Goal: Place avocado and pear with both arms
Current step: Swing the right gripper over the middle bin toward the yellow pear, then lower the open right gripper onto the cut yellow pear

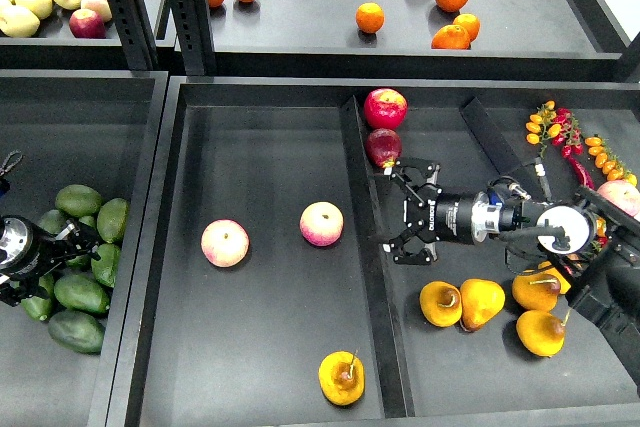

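Over the divider, right gripper (pixel 404 214) gapes empty; left gripper (pixel 82 241) among avocados (pixel 80 292), fingers unclear.

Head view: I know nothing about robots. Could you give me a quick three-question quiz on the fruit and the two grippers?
1. True or false: the right gripper is holding a pear.
2. Which fruit lies alone at the front of the middle tray? A apple, B lone pear, C orange.
3. Fill in: the left gripper is at the pile of ____.

Key: 1 false, it is open and empty. 2 B. 3 avocados.
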Controlling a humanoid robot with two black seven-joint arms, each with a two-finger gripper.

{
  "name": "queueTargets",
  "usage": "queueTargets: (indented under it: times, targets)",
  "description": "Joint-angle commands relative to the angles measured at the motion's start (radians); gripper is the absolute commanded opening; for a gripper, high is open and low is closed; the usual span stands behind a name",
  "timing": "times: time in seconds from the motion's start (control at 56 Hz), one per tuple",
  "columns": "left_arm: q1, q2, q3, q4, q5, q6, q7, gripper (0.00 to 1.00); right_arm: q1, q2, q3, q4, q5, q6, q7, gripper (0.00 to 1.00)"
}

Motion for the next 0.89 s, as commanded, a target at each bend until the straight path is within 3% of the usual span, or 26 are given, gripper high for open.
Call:
queueTargets:
  times: [0.0,0.874]
  targets:
    - [0.000,-0.009,-0.017,-0.001,0.001,0.000,0.000,0.99,0.007,0.017,-0.116,0.000,-0.009,0.000,0.000,1.00]
    - [0.016,-0.029,-0.058,-0.004,0.003,0.000,0.000,0.99,0.056,0.092,-0.423,-0.008,-0.106,0.000,0.000,1.00]
